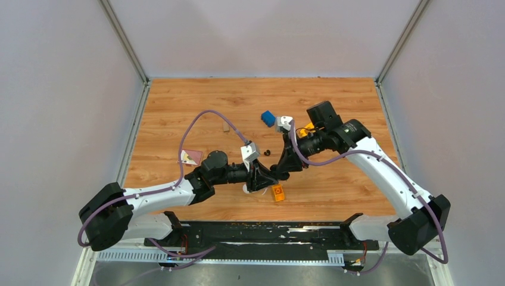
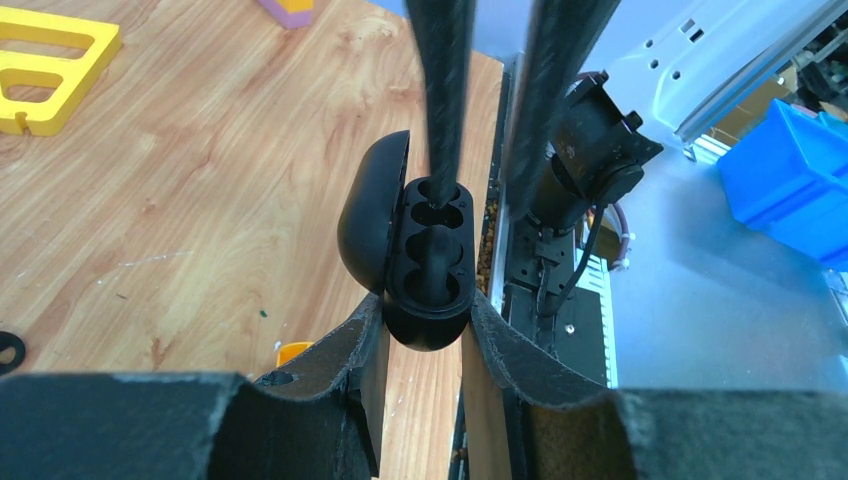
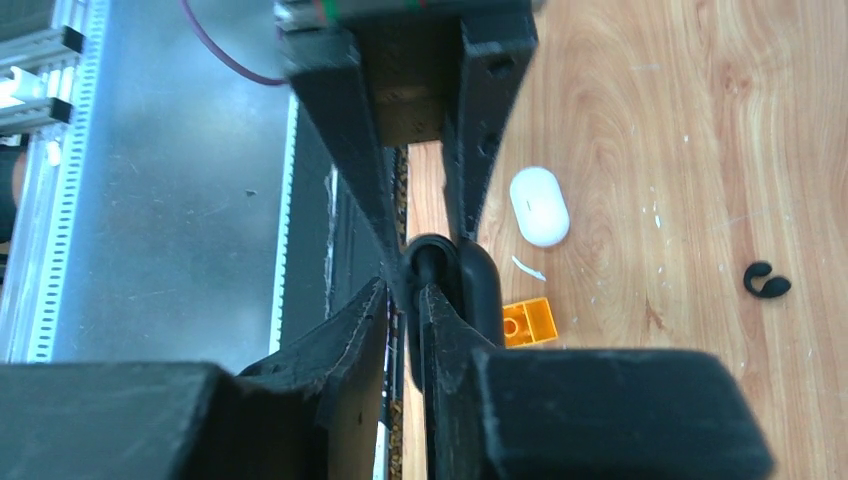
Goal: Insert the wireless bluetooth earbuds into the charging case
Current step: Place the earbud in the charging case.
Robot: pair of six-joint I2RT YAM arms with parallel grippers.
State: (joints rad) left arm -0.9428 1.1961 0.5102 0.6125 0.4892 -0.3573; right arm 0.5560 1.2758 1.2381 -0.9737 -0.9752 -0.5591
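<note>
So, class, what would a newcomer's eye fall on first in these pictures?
The meeting mid-table: the left gripper clamps an open black charging case, lid hinged aside, while the right gripper works just above the wells. Beside them on the wooden table lie a white oval case and an orange block.

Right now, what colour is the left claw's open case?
The open case is black; left wrist view.
</note>
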